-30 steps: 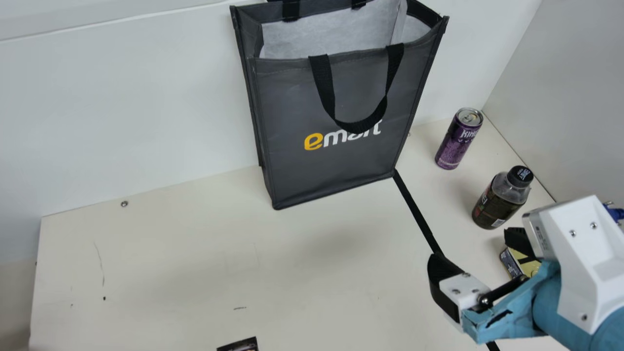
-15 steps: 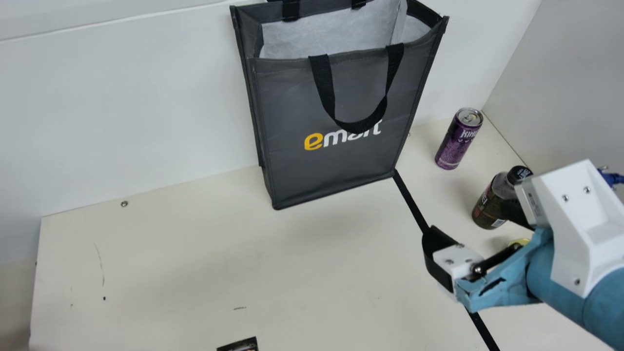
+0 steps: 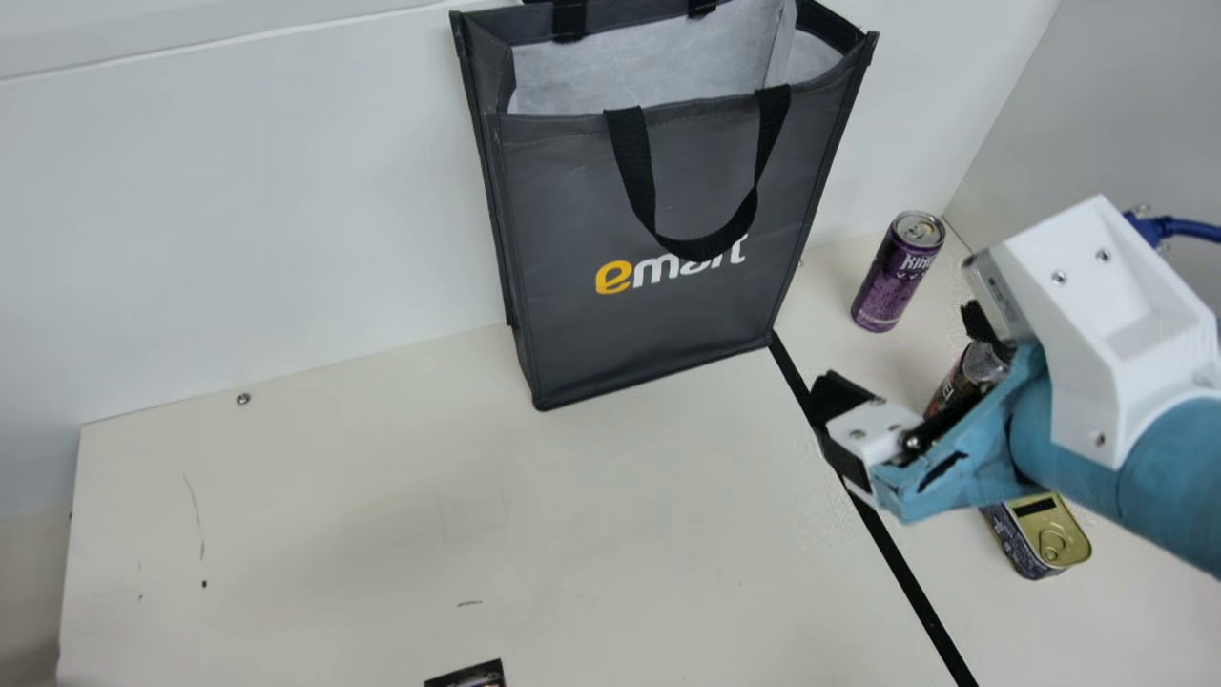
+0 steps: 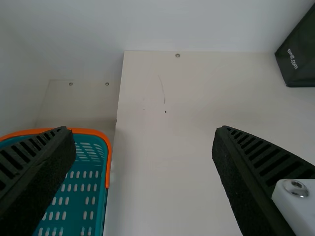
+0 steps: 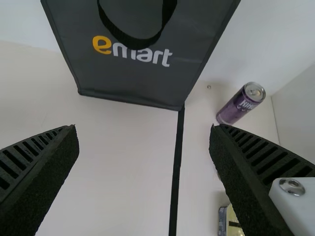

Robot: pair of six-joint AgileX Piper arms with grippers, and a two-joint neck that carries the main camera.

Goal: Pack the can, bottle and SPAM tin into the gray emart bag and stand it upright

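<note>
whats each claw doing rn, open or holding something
left claw: open, holding nothing
right claw: open, holding nothing, over the table near the bottle

The cream table [image 3: 334, 506] carries the gray bag [image 3: 563, 210], can [image 3: 889, 286], bottle [image 3: 980, 364], SPAM tin [image 3: 1049, 539] and black stripe [image 3: 904, 577].

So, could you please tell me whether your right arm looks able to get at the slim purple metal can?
Probably yes: the open right gripper points towards the upright can, with nothing standing between them, though the dark-labelled plastic bottle sits close by.
</note>
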